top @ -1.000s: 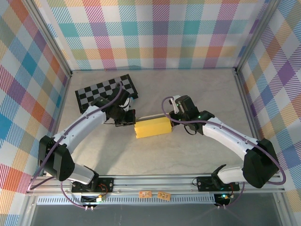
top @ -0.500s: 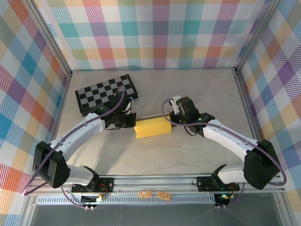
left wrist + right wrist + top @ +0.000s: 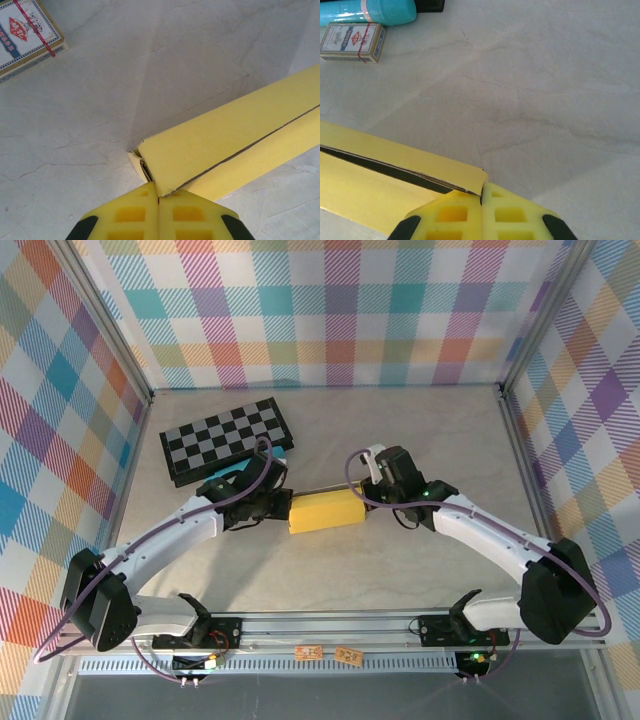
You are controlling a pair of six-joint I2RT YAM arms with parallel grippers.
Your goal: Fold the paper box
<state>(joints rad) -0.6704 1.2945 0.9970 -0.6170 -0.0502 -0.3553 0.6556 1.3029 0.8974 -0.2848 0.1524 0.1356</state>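
Beige, marble-veined, 1 table (image 3: 420, 440) carries everything. 2 white arms reach in from the near edge toward its middle. 1 black-and-white checkerboard (image 3: 225, 438) lies at the far left. 1 yellow paper box (image 3: 326, 510) is held up off the table at the centre, closed into a long shallow block with a dark seam running along its top. It is between the 2 grippers. The left gripper (image 3: 159, 200) has its yellow fingers pressed together, tips touching the box's left end. The right gripper (image 3: 481, 197) is likewise pressed together, against the corner of the right end. 1 teal tube (image 3: 367, 12) lies just beside 1 pack of cards (image 3: 352, 41), near the checkerboard.
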